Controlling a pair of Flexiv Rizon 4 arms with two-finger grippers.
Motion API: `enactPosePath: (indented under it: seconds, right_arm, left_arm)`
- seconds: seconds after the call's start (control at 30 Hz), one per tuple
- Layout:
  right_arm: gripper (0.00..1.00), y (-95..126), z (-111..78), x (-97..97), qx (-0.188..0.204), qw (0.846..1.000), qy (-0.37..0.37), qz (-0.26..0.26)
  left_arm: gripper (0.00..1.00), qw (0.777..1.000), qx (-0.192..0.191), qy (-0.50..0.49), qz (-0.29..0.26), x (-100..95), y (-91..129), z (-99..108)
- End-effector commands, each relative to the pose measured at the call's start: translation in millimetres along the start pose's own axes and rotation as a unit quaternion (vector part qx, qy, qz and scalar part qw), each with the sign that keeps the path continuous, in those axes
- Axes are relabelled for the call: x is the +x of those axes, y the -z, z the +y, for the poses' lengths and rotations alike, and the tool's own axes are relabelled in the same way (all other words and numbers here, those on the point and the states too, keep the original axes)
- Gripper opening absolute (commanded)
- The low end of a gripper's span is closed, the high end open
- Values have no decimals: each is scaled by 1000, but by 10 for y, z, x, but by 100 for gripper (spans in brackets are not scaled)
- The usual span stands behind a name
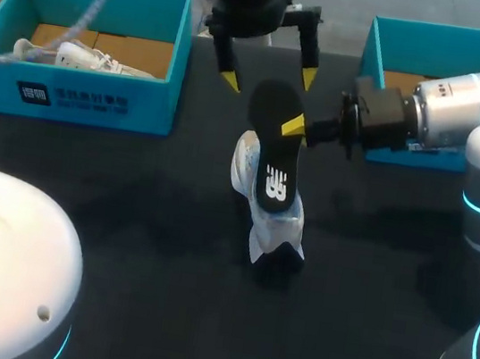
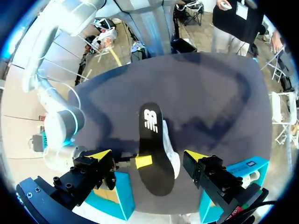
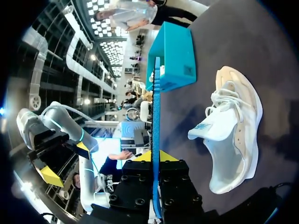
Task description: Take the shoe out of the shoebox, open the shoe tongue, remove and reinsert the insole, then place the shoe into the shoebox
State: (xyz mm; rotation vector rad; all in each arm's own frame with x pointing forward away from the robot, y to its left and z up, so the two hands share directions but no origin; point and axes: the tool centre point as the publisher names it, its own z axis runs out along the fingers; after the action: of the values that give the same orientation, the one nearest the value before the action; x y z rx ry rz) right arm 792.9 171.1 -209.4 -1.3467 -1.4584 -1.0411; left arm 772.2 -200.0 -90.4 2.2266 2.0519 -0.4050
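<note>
The right gripper (image 1: 293, 126) (image 3: 155, 156) reaches in from the side, its yellow-tipped fingers closed flat on one long edge of the insole (image 1: 273, 139) (image 3: 156, 102). The insole is black on top and blue beneath. It is held up off the table (image 1: 159, 294), directly over the shoe (image 1: 274, 225) (image 3: 233, 135), with its far end raised and its printed near end dipping toward the shoe. The white shoe lies on the dark table near the middle, outside both boxes, and its tongue (image 3: 208, 130) is lifted away from the opening. The left gripper (image 1: 269, 79) (image 2: 148, 155) hangs above the far end of the insole with its fingers spread wide and nothing between them touched. A teal shoebox (image 1: 80, 97) stands at the far left and contains a second white shoe (image 1: 82, 57). Another teal shoebox (image 1: 406, 33) stands at the far right, behind the right arm.
</note>
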Motion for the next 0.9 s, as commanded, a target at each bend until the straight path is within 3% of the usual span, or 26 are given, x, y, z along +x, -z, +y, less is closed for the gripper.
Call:
enactPosePath:
  seconds: [0.03,0.9]
  right_arm:
    - [0,16,-52,9,-6,1000,1,0]
    - [0,59,-41,17,10,1000,7,-6]
  left_arm:
    - [100,999,-2,1,52,-35,9,12]
    - [100,999,-14,-7,38,-44,-44,-14]
